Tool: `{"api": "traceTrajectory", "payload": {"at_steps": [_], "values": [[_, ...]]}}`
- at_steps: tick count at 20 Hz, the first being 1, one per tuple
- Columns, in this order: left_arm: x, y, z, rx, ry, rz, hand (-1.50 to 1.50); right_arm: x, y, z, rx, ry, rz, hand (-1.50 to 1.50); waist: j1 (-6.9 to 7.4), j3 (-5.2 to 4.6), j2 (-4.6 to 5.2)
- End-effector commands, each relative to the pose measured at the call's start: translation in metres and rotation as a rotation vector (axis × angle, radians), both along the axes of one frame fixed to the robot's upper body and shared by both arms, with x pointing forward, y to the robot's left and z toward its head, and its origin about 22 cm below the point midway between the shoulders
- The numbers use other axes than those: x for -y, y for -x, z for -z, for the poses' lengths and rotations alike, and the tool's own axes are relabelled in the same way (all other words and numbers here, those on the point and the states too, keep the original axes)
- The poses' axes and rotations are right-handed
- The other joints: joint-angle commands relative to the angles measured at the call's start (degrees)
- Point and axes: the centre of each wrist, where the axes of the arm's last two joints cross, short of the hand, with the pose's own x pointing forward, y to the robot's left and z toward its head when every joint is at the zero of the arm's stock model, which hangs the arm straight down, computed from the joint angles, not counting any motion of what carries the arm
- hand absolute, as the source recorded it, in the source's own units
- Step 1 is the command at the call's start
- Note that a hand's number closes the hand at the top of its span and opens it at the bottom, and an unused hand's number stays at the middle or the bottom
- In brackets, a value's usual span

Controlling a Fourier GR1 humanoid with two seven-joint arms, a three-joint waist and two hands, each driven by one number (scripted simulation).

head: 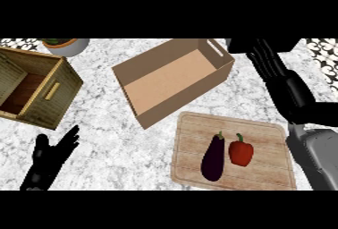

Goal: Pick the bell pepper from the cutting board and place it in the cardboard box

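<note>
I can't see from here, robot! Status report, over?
Left hand open, resting low left. Right hand open, beyond the cardboard box. Bell pepper on cutting board, eggplant beside it.

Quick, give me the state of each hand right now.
Left hand: open, holding nothing, resting at the view's lower left.
Right hand: open, fingers straight, holding nothing, beside the cardboard box.

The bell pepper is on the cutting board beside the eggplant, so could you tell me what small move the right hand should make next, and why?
Probably the right hand should draw back toward the red bell pepper. It now hangs past the cutting board, beside the cardboard box, holding nothing, while the pepper lies untouched to the right of the eggplant. Coming from the right side would avoid the eggplant.
</note>
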Motion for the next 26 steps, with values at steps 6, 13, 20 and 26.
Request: {"api": "traceTrajectory", "payload": {"at_steps": [6, 13, 20, 26], "values": [[-0.065, -0.041, -0.073, 0.425, -0.426, -0.199, 0.0, 0.04, 0.06, 0.09, -0.298, -0.041, 0.268, -1.5, -2.29, -1.69, 0.29], [-0.036, -0.045, -0.054, 0.405, -0.385, -0.184, 0.0, 0.084, 0.125, 0.15, -0.175, 0.29, 0.346, -1.5, -1.91, -1.65, 0.82], [-0.032, -0.052, -0.044, 0.43, -0.392, -0.161, 0.0, 0.131, 0.129, 0.148, 0.0, 0.433, 0.238, -1.5, -0.06, -1.84, 0.81], [-0.037, -0.061, -0.058, 0.408, -0.386, -0.151, 0.0, 0.142, 0.107, 0.088, -0.115, 0.844, 0.15, -1.5, 0.09, -2.01, 0.77]]}}
